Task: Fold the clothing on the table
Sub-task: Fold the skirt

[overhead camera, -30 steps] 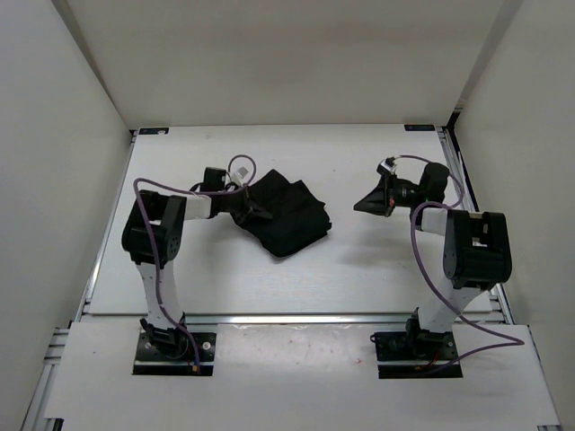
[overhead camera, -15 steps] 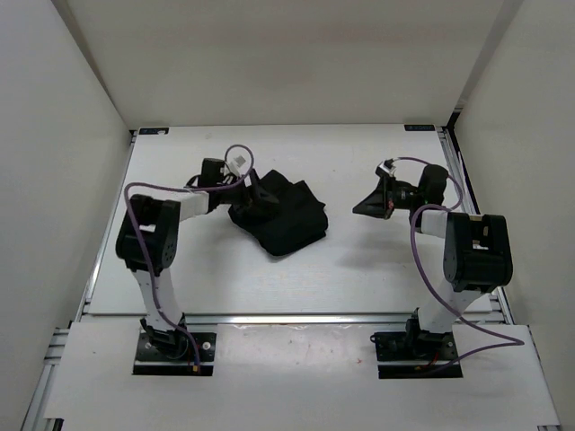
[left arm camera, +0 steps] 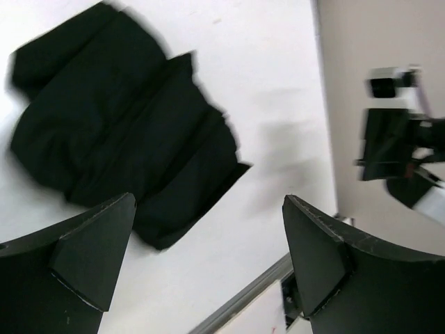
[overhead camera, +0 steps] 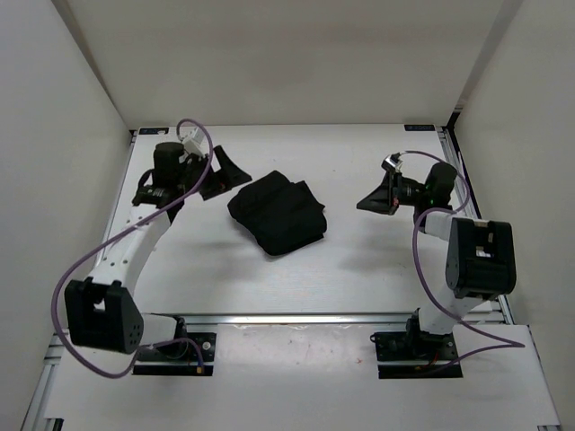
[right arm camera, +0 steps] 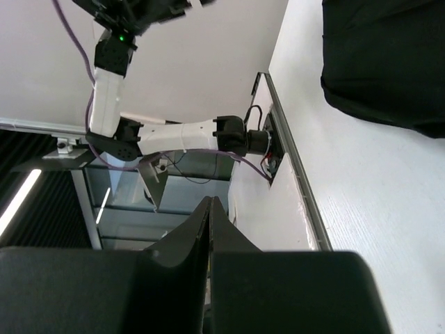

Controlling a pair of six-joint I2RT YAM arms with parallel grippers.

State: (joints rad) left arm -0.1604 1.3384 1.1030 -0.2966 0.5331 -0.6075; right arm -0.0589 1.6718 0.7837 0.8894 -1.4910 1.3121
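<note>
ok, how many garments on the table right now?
1. One black garment, bundled on the white table left of centre, nothing touching it. Its folds could hide a smaller piece.

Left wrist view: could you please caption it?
Open left claw, clear of the black clothing bundled on the white table.

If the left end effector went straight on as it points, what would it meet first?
Probably the black clothing, just ahead of the left end effector; depth is unclear.
</note>
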